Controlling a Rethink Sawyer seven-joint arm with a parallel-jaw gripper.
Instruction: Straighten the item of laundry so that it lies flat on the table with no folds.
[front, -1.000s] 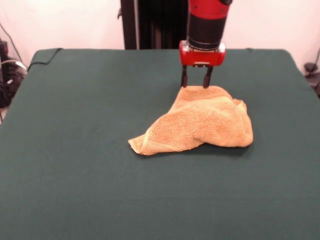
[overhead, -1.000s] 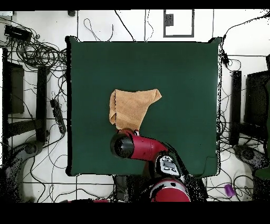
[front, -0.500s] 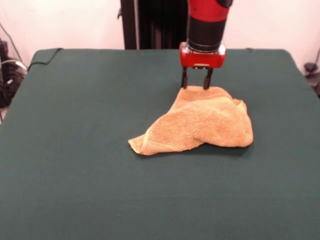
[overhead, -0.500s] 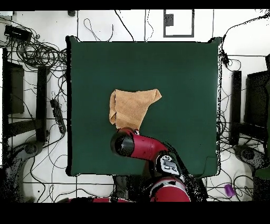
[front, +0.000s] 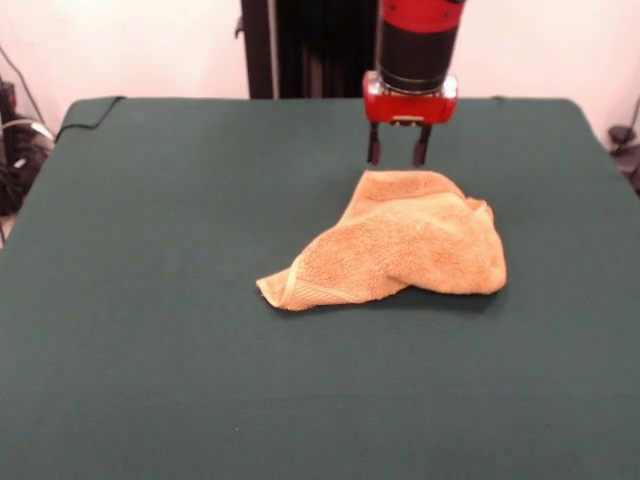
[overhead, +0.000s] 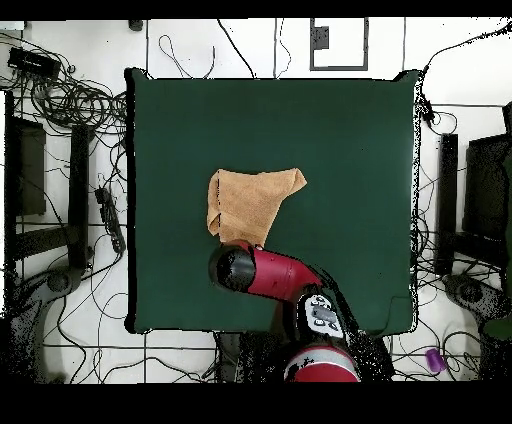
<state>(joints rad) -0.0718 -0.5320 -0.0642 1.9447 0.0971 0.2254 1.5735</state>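
Observation:
The orange-tan towel, the item of laundry, lies crumpled and folded over itself on the green table, with one corner pointing toward the front left. From overhead the towel sits a little left of the table's middle. My gripper hangs open just above and behind the towel's far edge, both fingers clear of the cloth and nothing between them. Overhead, the red arm covers the gripper.
Cables and dark equipment crowd the floor around the table in the overhead view. A black post stands behind the table's far edge.
My gripper has risen a little, from touching the towel's far edge to hanging just above it. The towel has not moved.

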